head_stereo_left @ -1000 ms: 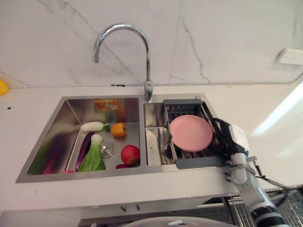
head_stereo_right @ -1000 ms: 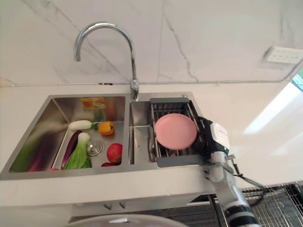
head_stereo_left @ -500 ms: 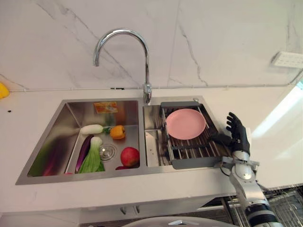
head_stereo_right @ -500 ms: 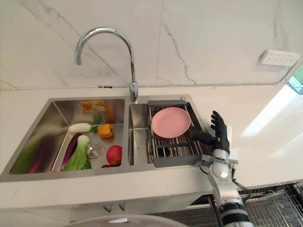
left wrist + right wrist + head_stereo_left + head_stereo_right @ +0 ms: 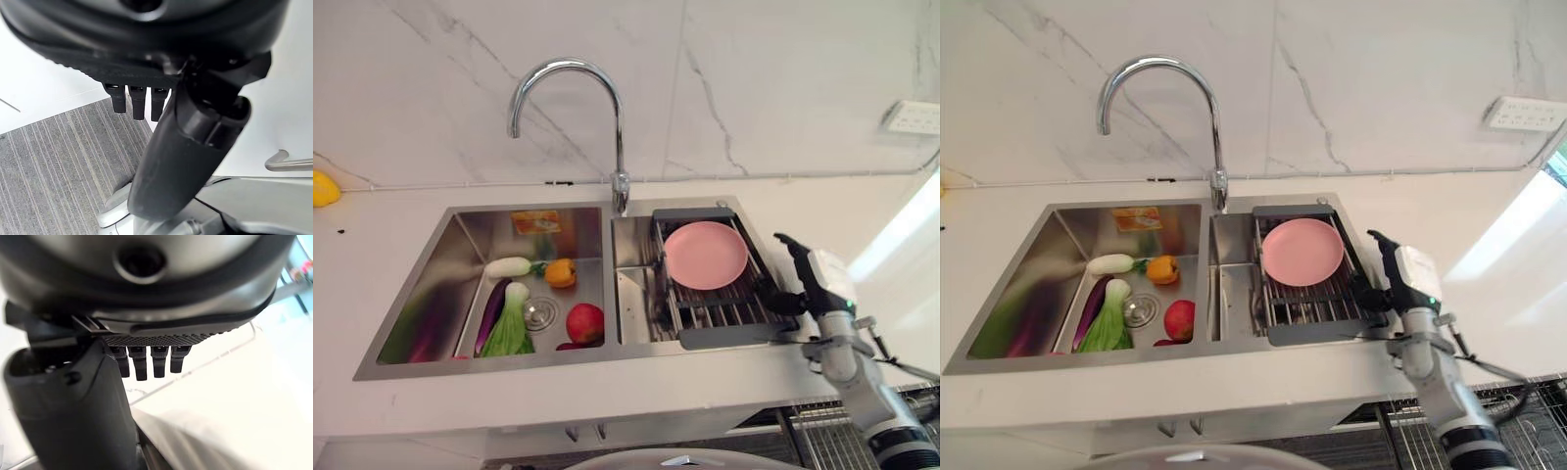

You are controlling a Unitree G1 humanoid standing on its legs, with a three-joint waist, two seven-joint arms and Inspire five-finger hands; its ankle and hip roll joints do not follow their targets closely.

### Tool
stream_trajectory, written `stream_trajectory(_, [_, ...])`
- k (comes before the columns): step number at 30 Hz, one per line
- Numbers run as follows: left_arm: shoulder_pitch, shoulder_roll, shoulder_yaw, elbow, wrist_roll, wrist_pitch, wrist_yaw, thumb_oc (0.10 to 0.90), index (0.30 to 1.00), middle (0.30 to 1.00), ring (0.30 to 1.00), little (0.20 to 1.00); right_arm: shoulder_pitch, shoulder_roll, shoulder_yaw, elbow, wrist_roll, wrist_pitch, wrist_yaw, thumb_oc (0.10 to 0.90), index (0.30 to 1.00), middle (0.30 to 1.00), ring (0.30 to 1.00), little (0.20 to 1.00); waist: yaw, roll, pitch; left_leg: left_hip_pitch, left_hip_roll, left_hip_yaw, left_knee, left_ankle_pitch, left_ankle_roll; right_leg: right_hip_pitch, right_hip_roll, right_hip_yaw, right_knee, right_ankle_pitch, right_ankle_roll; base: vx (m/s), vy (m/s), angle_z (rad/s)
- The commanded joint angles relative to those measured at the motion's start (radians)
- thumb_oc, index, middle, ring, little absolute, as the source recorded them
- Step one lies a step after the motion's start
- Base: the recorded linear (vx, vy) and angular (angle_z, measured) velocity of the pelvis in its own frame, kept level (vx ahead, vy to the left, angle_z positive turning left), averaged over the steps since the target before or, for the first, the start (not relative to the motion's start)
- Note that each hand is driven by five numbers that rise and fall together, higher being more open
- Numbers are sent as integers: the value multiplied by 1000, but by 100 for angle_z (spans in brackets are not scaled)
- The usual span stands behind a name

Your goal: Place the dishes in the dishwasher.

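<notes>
A pink plate lies flat on the grey drying rack over the sink's right basin, at centre frame. The robot's right hand hovers just beside the rack's right edge — fingers straight, holding nothing. The left hand shows above grey floor, fingers relaxed and empty. Vegetables and a red apple lie in the left basin — below the curved faucet.

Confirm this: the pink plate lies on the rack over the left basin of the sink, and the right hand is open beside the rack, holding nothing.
Wrong basin. The pink plate lies on the rack over the right basin of the sink; the left basin holds vegetables, as the left eye view shows. The rest holds: the right hand is open beside the rack, holding nothing.
</notes>
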State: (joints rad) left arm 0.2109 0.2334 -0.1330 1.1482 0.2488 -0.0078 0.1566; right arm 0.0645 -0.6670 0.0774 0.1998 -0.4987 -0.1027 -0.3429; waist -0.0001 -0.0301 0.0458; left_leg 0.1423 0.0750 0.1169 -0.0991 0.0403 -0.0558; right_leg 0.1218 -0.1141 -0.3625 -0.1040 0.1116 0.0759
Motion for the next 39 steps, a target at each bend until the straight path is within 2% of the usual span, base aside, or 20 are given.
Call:
stream_trajectory(1, [-88,20,-30,75,33,-39,-9,800,900,900,900,900,-106,-127,-70,-86,-107,-46,-42,800,900,900,900,900,22,0,35,33,20,-12,16,-131,0,-12,-73,-12,27,-85,73,0,0,0])
stream_trajectory(9, [-100,19,-38,91,23,-48,-13,800,900,900,900,900,-155,-210,30,-137,-213,-64,-27,800,900,900,900,900,25,-4,34,31,24,-12,17,-131,-2,-15,-71,-9,28,-85,73,0,0,0])
stream_trajectory(16, [-107,21,-55,93,18,-54,-16,800,900,900,900,900,-228,-250,183,-153,-274,-90,2,800,900,900,900,900,32,-5,30,33,28,-12,18,-131,-4,-12,-70,-8,26,-88,71,0,0,0])
stream_trajectory(18, [-109,21,-60,93,15,-58,-16,800,900,900,900,900,-278,-263,258,-144,-292,-101,11,800,900,900,900,900,33,-6,30,33,30,-11,18,-129,-6,-12,-70,-9,26,-88,72,0,0,0])
stream_trajectory(26, [-119,22,-88,95,21,-65,-22,800,900,900,900,900,-390,-291,420,-134,-344,-120,24,800,900,900,900,900,39,-9,26,31,30,-14,18,-129,-8,-11,-68,-10,25,-89,72,1,-1,0])
stream_trajectory(33, [-129,27,-101,91,20,-66,-27,800,900,900,900,900,-467,-285,508,-95,-362,-115,40,800,900,900,900,900,41,-11,25,29,29,-16,18,-129,-9,-12,-68,-11,25,-89,72,0,0,0])
stream_trajectory(39, [-127,28,-106,83,20,-68,-32,800,900,900,900,900,-484,-274,529,-38,-375,-99,43,800,900,900,900,900,43,-11,25,28,29,-19,19,-129,-9,-9,-67,-13,25,-89,71,1,0,1])
